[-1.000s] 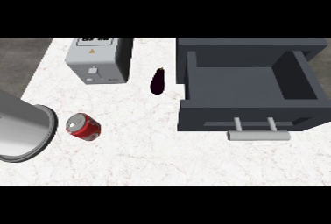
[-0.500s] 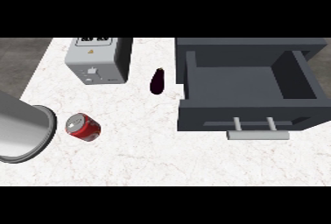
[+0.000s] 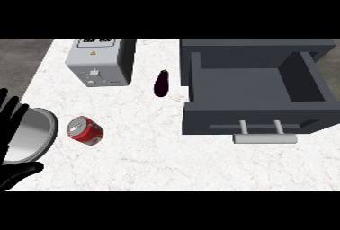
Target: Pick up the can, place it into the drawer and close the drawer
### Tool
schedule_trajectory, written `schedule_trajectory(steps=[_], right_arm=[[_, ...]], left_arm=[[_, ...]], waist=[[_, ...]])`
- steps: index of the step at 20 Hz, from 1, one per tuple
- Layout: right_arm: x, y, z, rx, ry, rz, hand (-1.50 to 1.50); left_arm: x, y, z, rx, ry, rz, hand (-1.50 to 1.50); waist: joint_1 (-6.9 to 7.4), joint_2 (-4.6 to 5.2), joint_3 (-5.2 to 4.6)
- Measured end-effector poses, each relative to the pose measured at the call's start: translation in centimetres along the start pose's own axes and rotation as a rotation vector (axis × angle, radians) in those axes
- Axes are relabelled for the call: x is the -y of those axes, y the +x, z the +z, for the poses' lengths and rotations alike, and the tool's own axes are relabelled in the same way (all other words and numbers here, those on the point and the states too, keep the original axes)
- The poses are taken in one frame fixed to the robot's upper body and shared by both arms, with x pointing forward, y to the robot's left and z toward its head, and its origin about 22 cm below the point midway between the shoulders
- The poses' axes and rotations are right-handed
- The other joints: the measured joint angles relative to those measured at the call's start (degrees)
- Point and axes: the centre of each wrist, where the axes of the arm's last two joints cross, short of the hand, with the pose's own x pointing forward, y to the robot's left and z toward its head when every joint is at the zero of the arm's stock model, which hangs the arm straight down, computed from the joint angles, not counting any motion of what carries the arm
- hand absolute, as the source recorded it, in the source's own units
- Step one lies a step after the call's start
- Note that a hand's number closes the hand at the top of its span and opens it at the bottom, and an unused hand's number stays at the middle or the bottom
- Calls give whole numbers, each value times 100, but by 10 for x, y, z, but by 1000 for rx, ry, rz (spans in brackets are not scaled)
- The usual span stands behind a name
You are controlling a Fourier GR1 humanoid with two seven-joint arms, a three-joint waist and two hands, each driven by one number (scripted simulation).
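Note:
A red can point(image 3: 86, 130) stands upright on the white marbled counter point(image 3: 153, 148), left of centre, its silver top facing up. The dark grey drawer point(image 3: 256, 85) stands pulled open at the right, nothing inside it, with a pale handle point(image 3: 263, 137) at its front. My left hand point(image 3: 11, 134) shows at the left edge, black fingers straight and spread, thumb low near the bottom; it is left of the can and apart from it. My right hand does not show.
A silver pot point(image 3: 26, 134) sits at the left edge, partly behind my left hand and close to the can. A grey toaster point(image 3: 101, 60) stands at the back left. A dark purple eggplant point(image 3: 161, 83) lies between toaster and drawer.
My left hand has come into view at the left edge, in front of the pot. The can, drawer and other objects have not moved.

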Motion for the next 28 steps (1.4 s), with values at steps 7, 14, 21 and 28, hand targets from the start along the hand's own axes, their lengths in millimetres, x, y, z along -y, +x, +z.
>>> schedule_trajectory(steps=[7,14,21,28], right_arm=[[16,6,4,0,3,8,-150],[23,8,12,2,4,13,-150],[21,16,13,-1,3,10,-150],[30,9,21,-4,1,7,-150]], left_arm=[[-4,-38,-20,-26,18,-6,-150],[-5,-74,-35,-50,47,-34,-150],[-17,-105,-45,-61,102,-50,-150],[-35,-136,-45,-60,159,-72,-150]], waist=[[0,2,-1],[-2,2,0],[1,2,-2],[1,2,0]])
